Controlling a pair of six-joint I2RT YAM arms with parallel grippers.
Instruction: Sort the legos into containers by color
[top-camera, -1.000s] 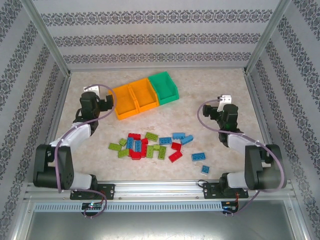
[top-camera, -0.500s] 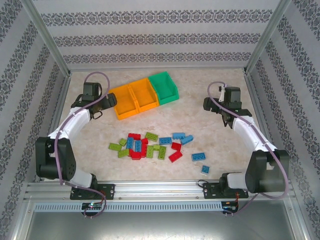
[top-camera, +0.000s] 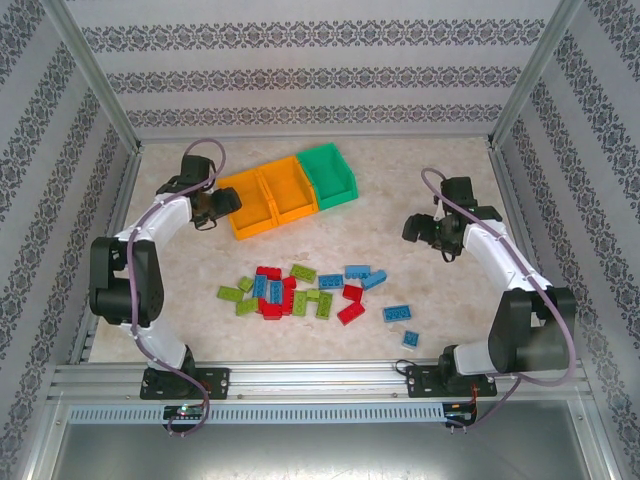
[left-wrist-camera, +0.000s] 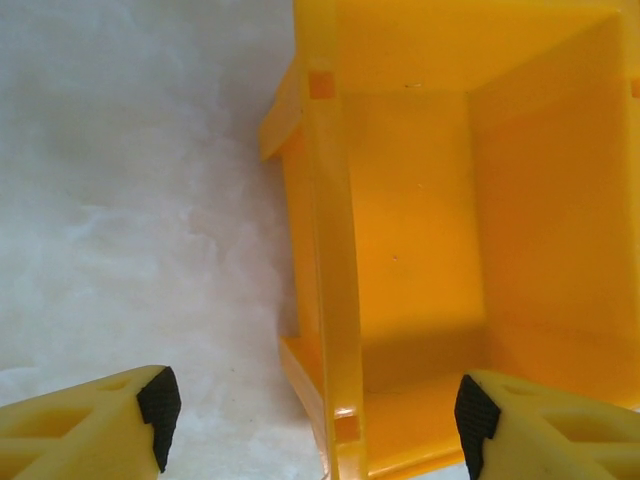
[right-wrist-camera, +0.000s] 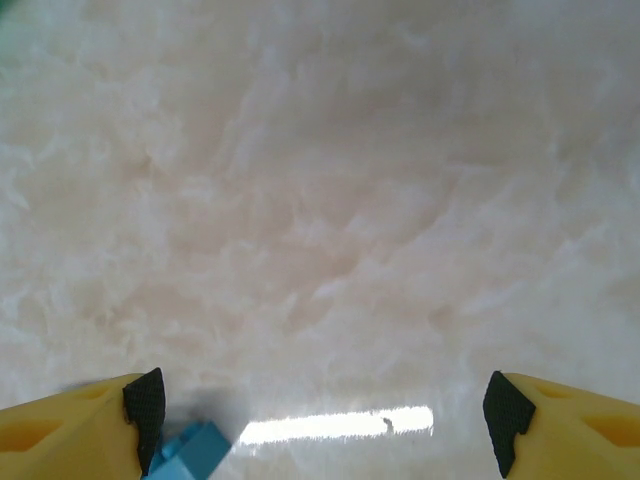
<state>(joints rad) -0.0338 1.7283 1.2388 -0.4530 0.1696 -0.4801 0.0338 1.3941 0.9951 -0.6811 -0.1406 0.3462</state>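
The containers (top-camera: 290, 192) line up diagonally, the row's long axis apparently pointing far-right.

Our left arm (top-camera: 165, 215) and right arm (top-camera: 495, 250) are white shells with chunky black joints, each trailing a purplish-grey cable (top-camera: 200, 143). The left gripper (left-wrist-camera: 314, 418) and right gripper (right-wrist-camera: 322, 408) have yellow fingers (left-wrist-camera: 70, 435) with black pads (left-wrist-camera: 160, 410).

The top external camera sits high behind the arm bases (top-camera: 180, 383), looking forward and down over the worktop (top-camera: 400, 190) to the back wall (top-camera: 320, 70). The left wrist camera looks steeply down, near, past the left hand (left-wrist-camera: 314, 410) onto the leftmost orange bin (left-wrist-camera: 420, 230), also seen from above. The right wrist camera looks down past the right hand (right-wrist-camera: 325, 405), close over bare worktop, a blue brick (right-wrist-camera: 190, 455) at its lower edge.
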